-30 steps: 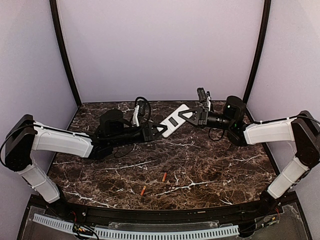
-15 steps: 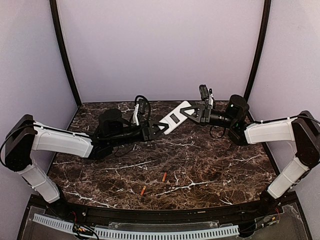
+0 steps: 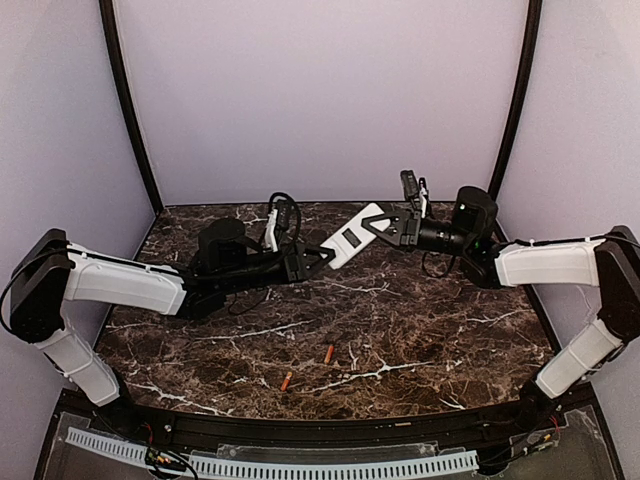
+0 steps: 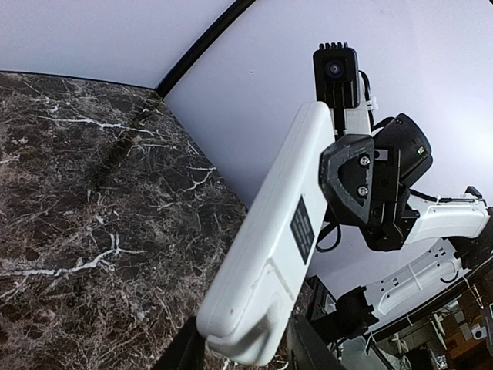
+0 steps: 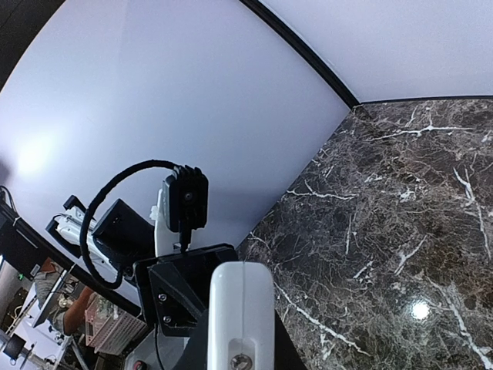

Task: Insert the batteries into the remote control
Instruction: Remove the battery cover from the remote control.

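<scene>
The white remote control [image 3: 351,238] is held in the air over the back of the table, back side up, with a small dark label showing. My left gripper [image 3: 316,259] is part open around its lower end and my right gripper [image 3: 386,225] is shut on its upper end. In the left wrist view the remote [image 4: 273,247] rises from between my jaws, with the right gripper's finger [image 4: 357,181] against its side. In the right wrist view the remote's end [image 5: 241,304] sits between my jaws. Two orange-red batteries [image 3: 328,353] [image 3: 286,381] lie on the table near the front.
The dark marble table [image 3: 440,320] is closed in by lilac walls at the back and sides. A black rail [image 3: 320,430] runs along the front edge. Both arms stretch inward across the back half of the table.
My right arm has drawn slightly back to the right and up, and the remote's upper end has lifted a little. The left arm and the batteries have not moved.
</scene>
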